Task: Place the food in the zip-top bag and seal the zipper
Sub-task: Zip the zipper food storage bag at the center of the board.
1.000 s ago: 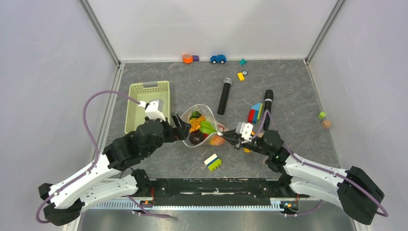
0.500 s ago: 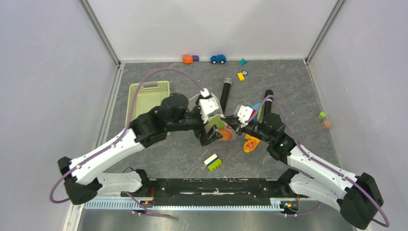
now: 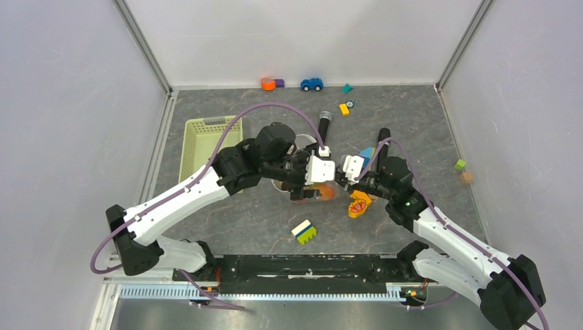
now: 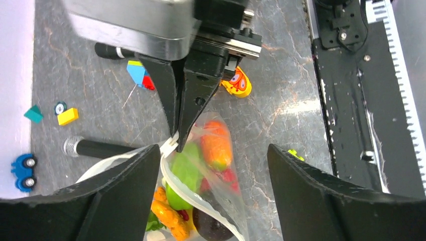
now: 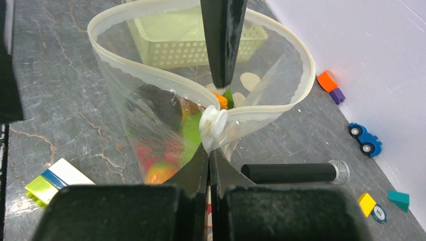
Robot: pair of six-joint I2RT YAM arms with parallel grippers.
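Holding food (image 4: 187,168), zip-top bag (image 5: 150,125) was seen mid-scene, mouth gaping, zipper (image 5: 306,63) unsealed. Right gripper (image 5: 209,150) was clamped tight on zipper end; left gripper (image 4: 213,150) jaws were spread wide astride bag. Green basket (image 3: 206,122) was noted nearby on dark marbled table (image 3: 426,117); pale walls (image 3: 295,34) around.

Robot lab test cell. Evidence: grey stone-pattern table (image 3: 426,124) boxed in by plain pale panels (image 3: 302,34) on metal corner posts (image 3: 141,45). Left arm (image 3: 185,199) and right arm (image 3: 447,230) are bolted to a black rail (image 3: 309,265) at the near edge, with purple cables (image 3: 240,113) looping off them. Loose toy props: car (image 3: 311,84), blocks (image 3: 304,232).
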